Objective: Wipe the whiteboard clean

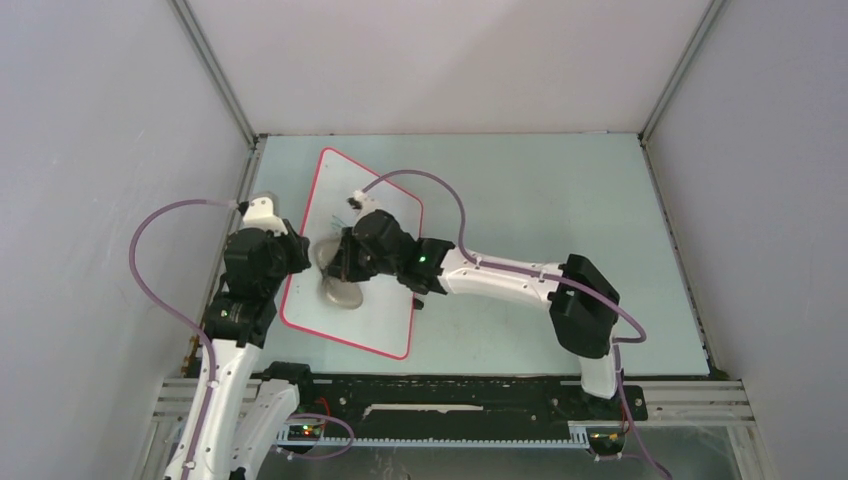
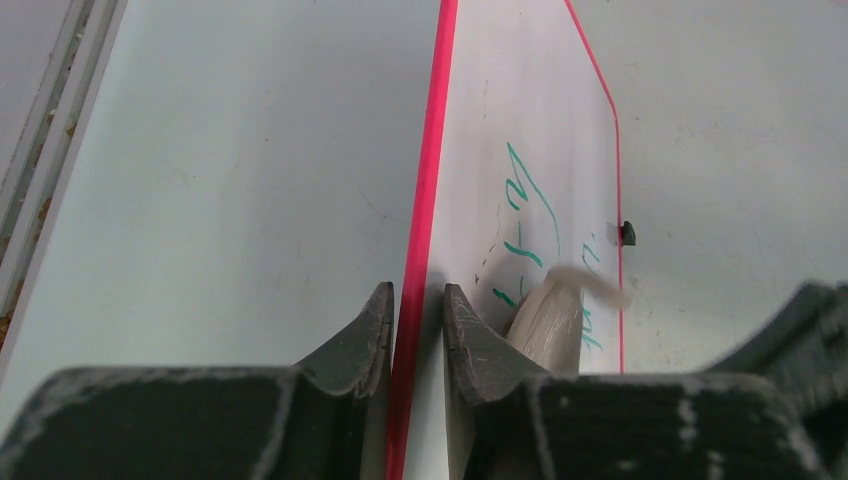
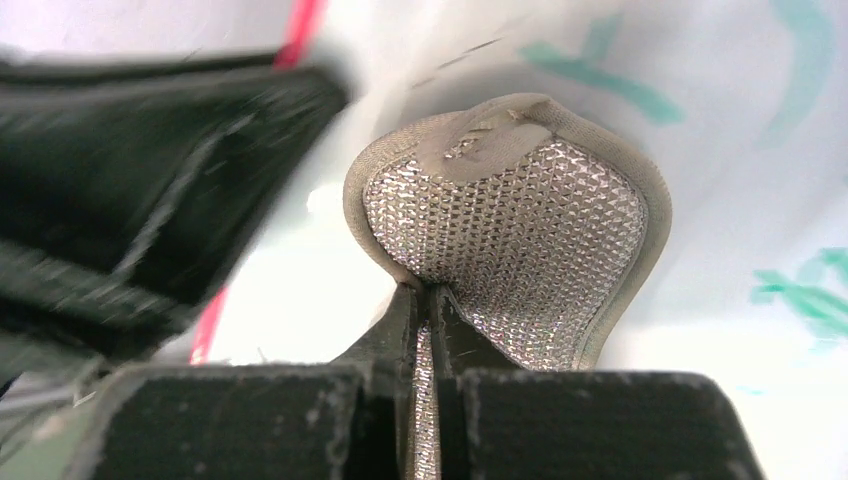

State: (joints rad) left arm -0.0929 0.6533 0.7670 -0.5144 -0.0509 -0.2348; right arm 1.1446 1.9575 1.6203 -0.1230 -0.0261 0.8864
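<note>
The whiteboard (image 1: 345, 190) lies tilted on the left of the table, with a red-pink rim. Green handwriting (image 2: 530, 200) shows on it in the left wrist view. My left gripper (image 1: 300, 258) is shut on the board's left edge, one finger on each side of the rim (image 2: 415, 320). My right gripper (image 1: 340, 262) is shut on a grey knobbly cloth pad (image 3: 510, 230) and holds it against the board's face near the left edge. The pad also shows in the top view (image 1: 338, 285) and in the left wrist view (image 2: 550, 320), next to the writing.
The pale green table (image 1: 560, 200) is walled by grey panels at the left, back and right. A small black clip (image 2: 627, 233) sits on the board's right edge. My two grippers are close together; the left one (image 3: 150, 200) is a dark blur beside the pad.
</note>
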